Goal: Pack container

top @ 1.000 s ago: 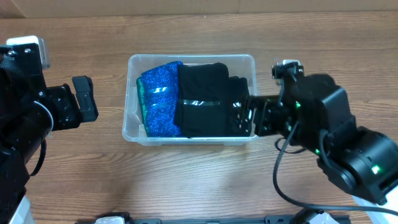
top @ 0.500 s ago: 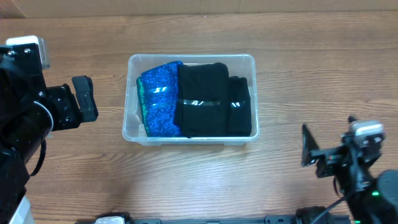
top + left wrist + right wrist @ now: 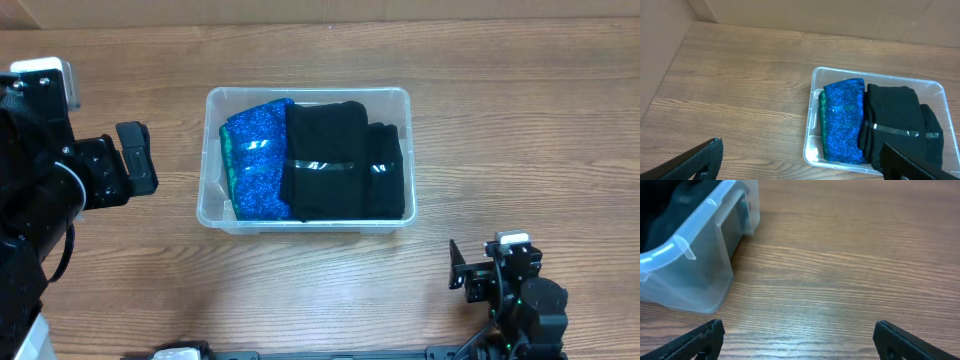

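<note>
clear container, blue cloth, black cloth

Couldn't read a single thing here, honestly. No legible text, brand or number showed on the container or the folded fabric inside it, and the shiny strip across the black bundle looked blank.

1. The table is a brown wood-grain surface, its grain running side to side in the overhead view.
2. One thing stands directly on it: the container, a clear plastic bin with rounded corners, flat on its base.
3. The bin lies ahead of the left gripper, a little toward its right finger, with a strip of wood between them.
4. From the right gripper, the bin's corner sits ahead and to the left, apart from the fingers; straight ahead is plain wood.
</note>
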